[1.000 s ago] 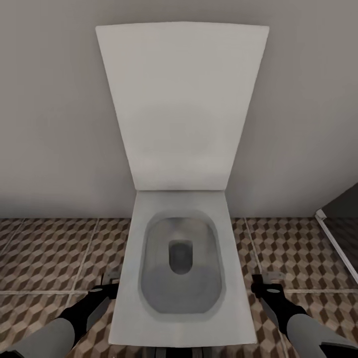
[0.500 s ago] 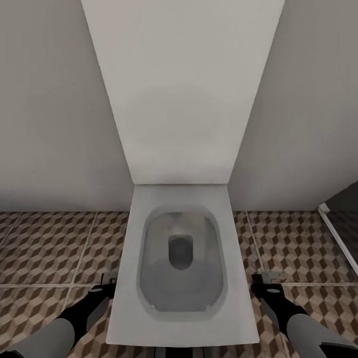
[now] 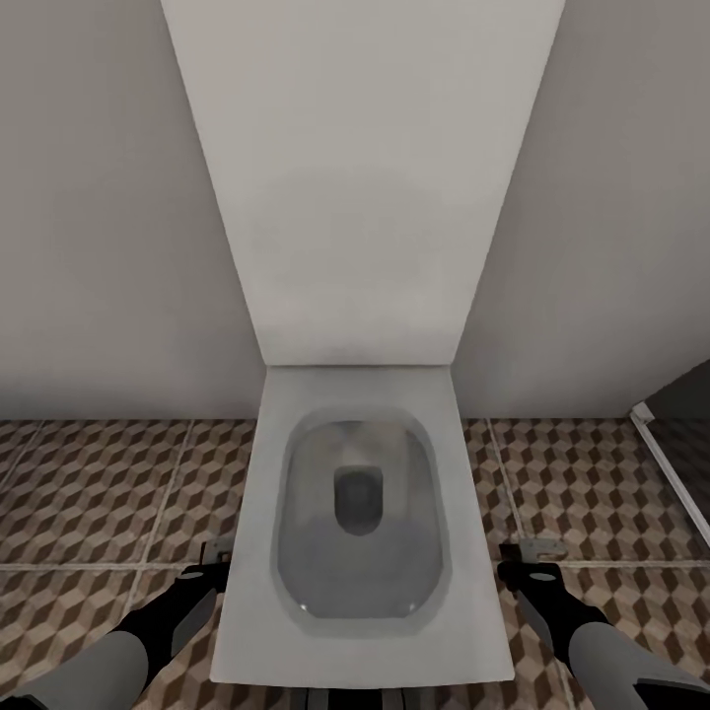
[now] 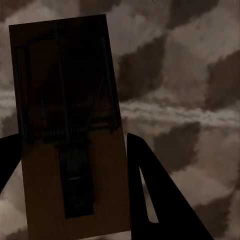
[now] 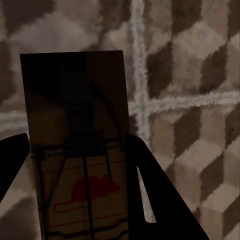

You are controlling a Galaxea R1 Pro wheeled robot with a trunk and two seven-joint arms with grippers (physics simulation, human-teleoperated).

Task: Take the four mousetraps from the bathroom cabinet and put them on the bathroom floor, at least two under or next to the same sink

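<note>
In the left wrist view a mousetrap (image 4: 65, 125), a dark brown board with a wire spring, sits between the two black fingers of my left gripper (image 4: 75, 170), which is shut on it. The right wrist view has a second mousetrap (image 5: 80, 150) with a red mouse print, and my right gripper (image 5: 77, 155) is shut on it. Both hang just above the cube-patterned bathroom floor (image 3: 99, 493). In the head view the left gripper (image 3: 212, 567) and right gripper (image 3: 523, 567) are low on either side of a toilet.
A white toilet (image 3: 360, 513) with its lid raised stands right in front of me against a grey wall (image 3: 99, 247). A dark panel with a white frame (image 3: 671, 463) closes off the floor at the right. Tiled floor lies open on both sides of the toilet.
A second ago the head view shifted, so the toilet lid's top edge left the picture. Since half a second ago nothing has moved. Both arms hold their places.
</note>
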